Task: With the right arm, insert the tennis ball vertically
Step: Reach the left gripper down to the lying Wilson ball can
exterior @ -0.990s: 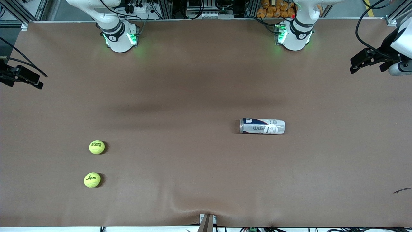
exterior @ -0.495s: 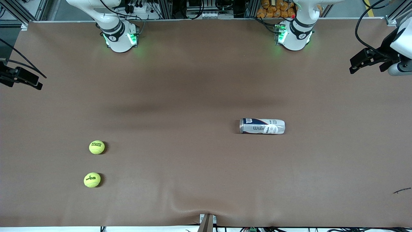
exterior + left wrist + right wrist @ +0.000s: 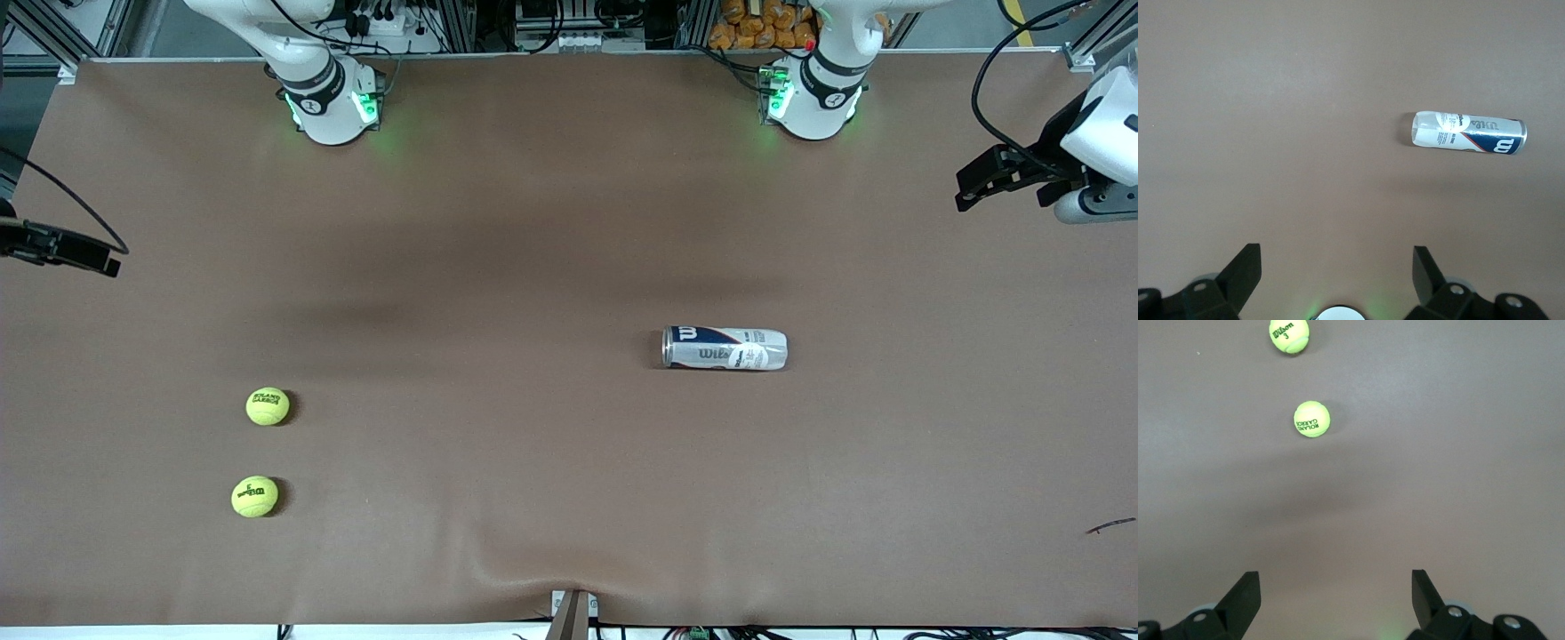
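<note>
Both jaws apart, empty: right gripper (image 3: 1331, 603) frame's left edge, left gripper (image 3: 1335, 280) right edge | balls (image 3: 268, 406) (image 3: 254, 497) lower left | can (image 3: 725, 348) lying, centre-right | ball likely light, fuzzy, springy; pinch across its middle.

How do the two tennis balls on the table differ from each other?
The Roland Garros ball lies farther from the front camera; the Wilson ball lies nearer to it. Their black print differs: two lines of words on the Roland Garros ball, a logo with a 3 on the Wilson ball. Both are yellow-green, look alike in size, and rest untouched toward the right arm's end of the table.
</note>
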`<state>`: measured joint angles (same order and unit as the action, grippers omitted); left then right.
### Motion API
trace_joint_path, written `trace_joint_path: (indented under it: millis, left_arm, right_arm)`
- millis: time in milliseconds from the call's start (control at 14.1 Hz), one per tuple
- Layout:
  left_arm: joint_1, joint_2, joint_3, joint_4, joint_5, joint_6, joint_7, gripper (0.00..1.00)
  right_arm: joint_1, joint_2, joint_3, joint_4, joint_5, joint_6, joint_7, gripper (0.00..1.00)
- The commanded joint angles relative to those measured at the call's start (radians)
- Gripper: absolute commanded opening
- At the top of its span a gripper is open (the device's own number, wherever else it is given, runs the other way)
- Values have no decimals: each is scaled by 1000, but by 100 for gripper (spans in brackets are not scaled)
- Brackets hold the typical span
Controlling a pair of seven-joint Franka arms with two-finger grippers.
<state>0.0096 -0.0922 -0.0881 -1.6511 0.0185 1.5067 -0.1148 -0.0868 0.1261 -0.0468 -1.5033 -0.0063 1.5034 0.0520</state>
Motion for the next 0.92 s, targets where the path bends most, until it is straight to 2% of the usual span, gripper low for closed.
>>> trace_joint_path:
  millis: [0,495,637,849]
  left_arm:
    - [-2,6,-5,17,-6,-10,-16,100]
    - [-11,81,-5,73,-5,-6,9,100]
    - [-52,112,-5,77,-5,-6,10,100]
    - [-126,202,-4,152,0,-8,3,100]
  right_arm:
    - [-14,-6,15,12,-3,0,5,100]
    - [-5,-6,16,11,-1,73,2,100]
    - [-2,-8,16,9,-1,106,2,100]
    - [4,-19,22,-1,0,120,3,100]
